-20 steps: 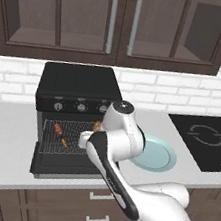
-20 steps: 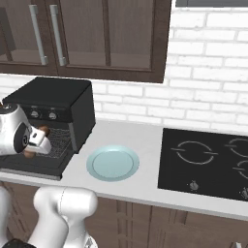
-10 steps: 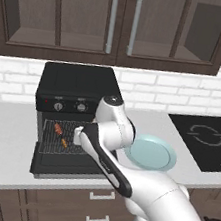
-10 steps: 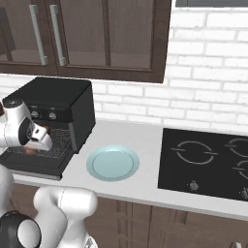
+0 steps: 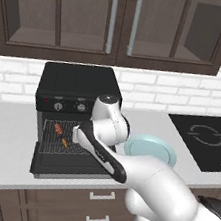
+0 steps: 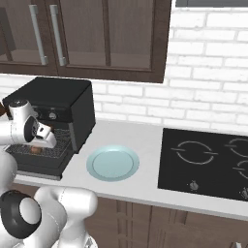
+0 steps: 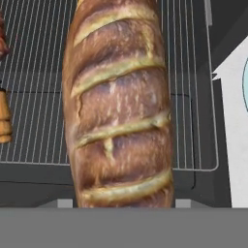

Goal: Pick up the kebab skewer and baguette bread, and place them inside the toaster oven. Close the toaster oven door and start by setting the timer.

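Note:
The black toaster oven [image 5: 80,90] stands on the counter with its door [image 5: 63,168] folded down flat. On the left of its wire rack [image 7: 38,72] lies the kebab skewer [image 5: 60,135] with orange and brown chunks. My gripper [image 7: 123,203] is shut on the baguette bread [image 7: 118,111], a golden-brown scored loaf held lengthwise just above the rack, right of the skewer [image 7: 4,121]. From the right base, the hand [image 6: 41,135] hangs at the oven mouth with the loaf's brown end [image 6: 35,150] under it. In the left base view the arm hides the loaf.
A pale blue plate [image 5: 149,150] lies on the counter right of the oven. Further right sits a black cooktop [image 6: 208,162]. Dark wall cabinets [image 5: 121,20] hang above. The oven's silver knobs [image 5: 57,105] sit along its front panel above the opening.
The arm has shifted slightly left and lower at the oven's mouth, carrying the baguette over the rack. The skewer has stayed in place.

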